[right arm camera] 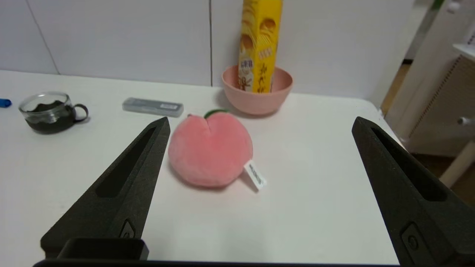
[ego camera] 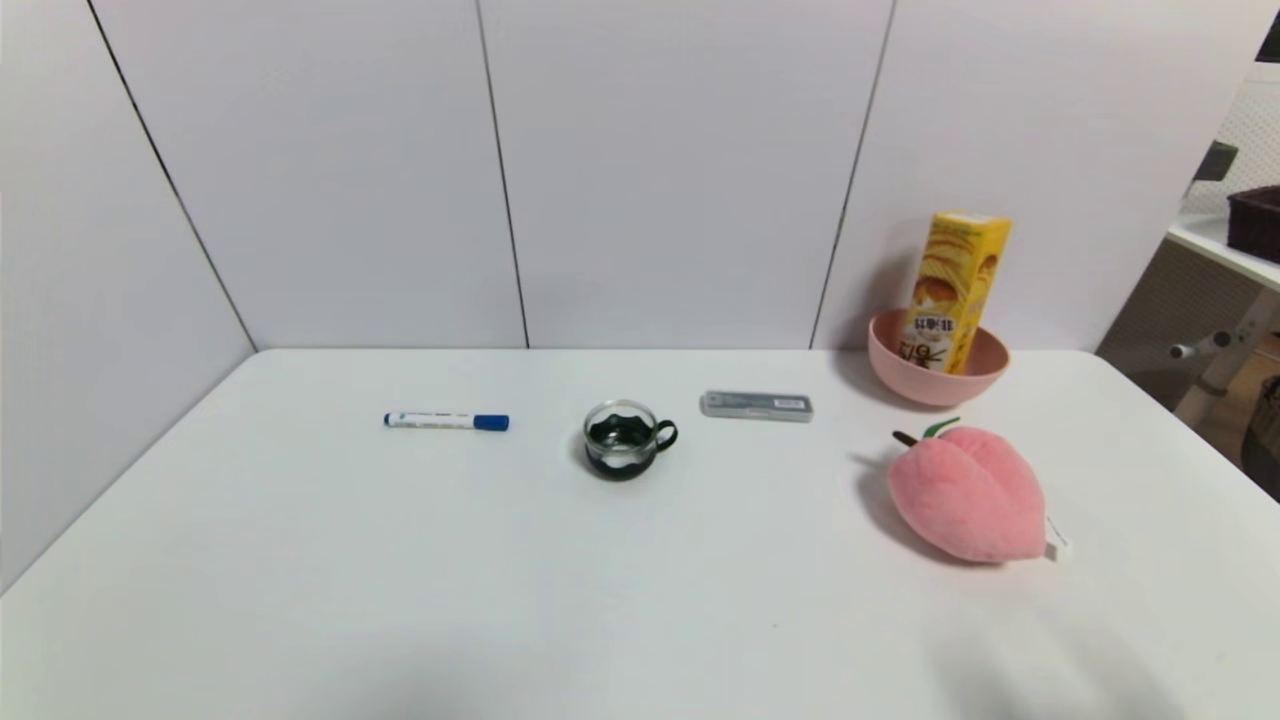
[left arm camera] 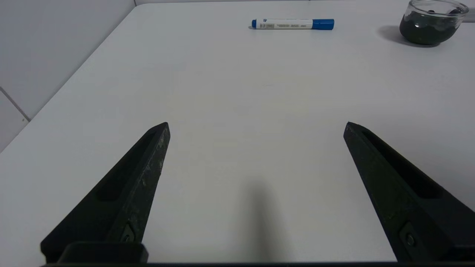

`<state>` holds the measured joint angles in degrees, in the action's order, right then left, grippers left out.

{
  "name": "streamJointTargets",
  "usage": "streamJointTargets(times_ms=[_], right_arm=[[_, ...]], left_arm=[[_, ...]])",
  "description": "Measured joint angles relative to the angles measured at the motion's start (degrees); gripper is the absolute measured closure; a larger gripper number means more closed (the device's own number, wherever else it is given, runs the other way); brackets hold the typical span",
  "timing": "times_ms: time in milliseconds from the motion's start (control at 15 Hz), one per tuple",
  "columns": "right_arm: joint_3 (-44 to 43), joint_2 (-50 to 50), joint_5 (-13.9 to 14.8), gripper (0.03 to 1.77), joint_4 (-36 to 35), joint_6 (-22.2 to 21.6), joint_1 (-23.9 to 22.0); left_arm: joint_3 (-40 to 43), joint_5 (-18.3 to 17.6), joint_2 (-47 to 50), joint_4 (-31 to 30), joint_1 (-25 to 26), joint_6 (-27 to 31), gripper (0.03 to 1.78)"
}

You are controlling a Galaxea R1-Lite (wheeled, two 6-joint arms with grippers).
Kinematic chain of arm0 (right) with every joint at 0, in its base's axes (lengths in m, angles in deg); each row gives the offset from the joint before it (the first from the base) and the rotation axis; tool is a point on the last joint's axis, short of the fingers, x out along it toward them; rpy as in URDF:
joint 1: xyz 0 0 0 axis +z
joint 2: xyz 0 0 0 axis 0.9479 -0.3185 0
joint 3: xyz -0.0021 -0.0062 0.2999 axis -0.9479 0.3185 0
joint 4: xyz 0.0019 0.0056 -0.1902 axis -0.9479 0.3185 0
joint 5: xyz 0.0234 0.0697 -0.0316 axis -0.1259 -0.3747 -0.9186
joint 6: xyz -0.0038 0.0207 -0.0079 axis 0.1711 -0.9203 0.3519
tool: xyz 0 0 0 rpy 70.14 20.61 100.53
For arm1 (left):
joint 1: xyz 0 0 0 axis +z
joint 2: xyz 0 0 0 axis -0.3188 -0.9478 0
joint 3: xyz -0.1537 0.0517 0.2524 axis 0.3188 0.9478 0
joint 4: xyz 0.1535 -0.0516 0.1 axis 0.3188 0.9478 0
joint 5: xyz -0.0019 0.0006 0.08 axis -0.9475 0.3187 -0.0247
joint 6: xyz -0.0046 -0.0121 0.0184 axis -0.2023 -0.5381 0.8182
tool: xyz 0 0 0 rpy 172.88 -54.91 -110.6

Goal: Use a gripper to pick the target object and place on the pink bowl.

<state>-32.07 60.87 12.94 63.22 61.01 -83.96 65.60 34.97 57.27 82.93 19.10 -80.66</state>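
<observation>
Seemingly at the finish: leave the yellow box (ego camera: 950, 290) in the pink bowl (ego camera: 930, 386) toward one o'clock; park the right gripper (right arm camera: 261, 120), spread empty near five, and the left gripper (left arm camera: 258, 124), spread near seven.

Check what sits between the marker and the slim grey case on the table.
The glass cup lies between the marker and the grey case, slightly nearer the robot; head view shows it.

Snack box (ego camera: 955, 290): base hidden inside pink bowl (ego camera: 935, 385); top cut off in right wrist view.
</observation>
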Motion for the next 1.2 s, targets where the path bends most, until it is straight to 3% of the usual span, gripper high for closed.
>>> streamJointTargets(times_ms=[133,200,667,1000,1200], right_arm=[[2.8,4.1,6.3,0.11,1.8,0.0,3.8],[4.5,6.1,8.0,0.11,1.8,0.1,5.2],[9.1,12.8,10.7,0.11,8.6,0.6,10.0],[9.2,20.9,12.9,0.11,21.3,1.1,11.9],[9.2,25.9,13.5,0.11,24.7,-1.7,12.3]], left_arm=[[0.0,0.0,0.0,0.0,0.0,0.0,0.12],[0.0,0.0,0.0,0.0,0.0,0.0,0.12],[0.0,0.0,0.0,0.0,0.0,0.0,0.12],[0.0,0.0,0.0,0.0,0.0,0.0,0.12],[0.0,0.0,0.0,0.0,0.0,0.0,0.12]])
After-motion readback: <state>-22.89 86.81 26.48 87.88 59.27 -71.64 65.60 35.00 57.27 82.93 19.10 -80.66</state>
